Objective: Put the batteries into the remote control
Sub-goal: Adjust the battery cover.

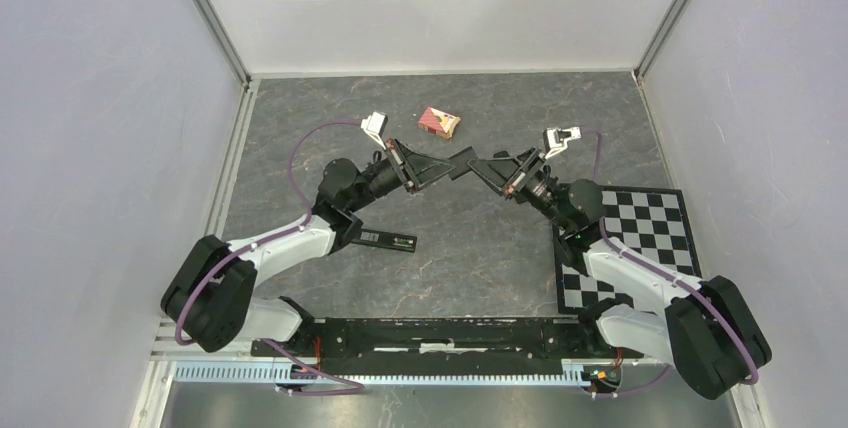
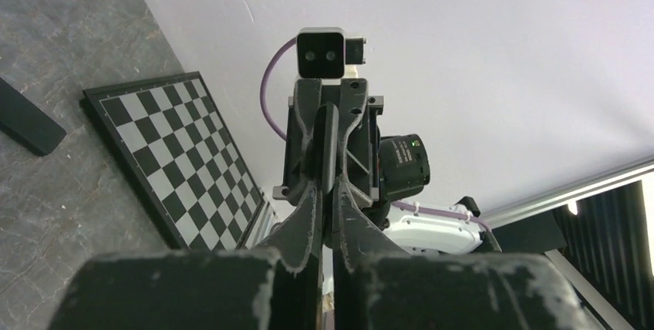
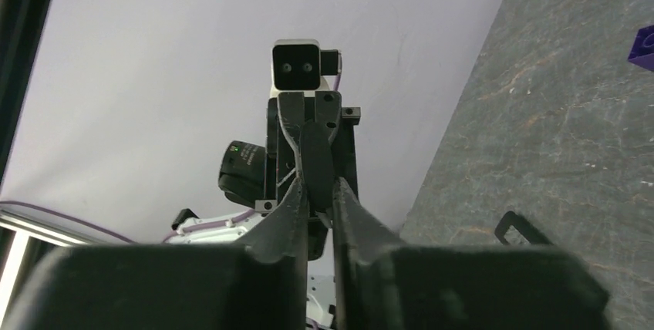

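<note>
The remote control (image 1: 390,241) is a slim black bar lying flat on the table beside the left arm, and its end shows in the right wrist view. My two grippers meet above the table's middle. The left gripper (image 1: 447,160) (image 2: 329,191) and the right gripper (image 1: 490,170) (image 3: 320,191) are each shut on opposite ends of one thin black flat piece (image 1: 468,163) (image 2: 328,141) (image 3: 316,153). That piece is seen edge-on, and I cannot tell what it is. The batteries are out of view.
A red-and-white box (image 1: 438,122) lies at the back middle. A checkerboard (image 1: 640,238) (image 2: 185,153) covers the right side under the right arm. A small black block sits on the table. Walls enclose three sides.
</note>
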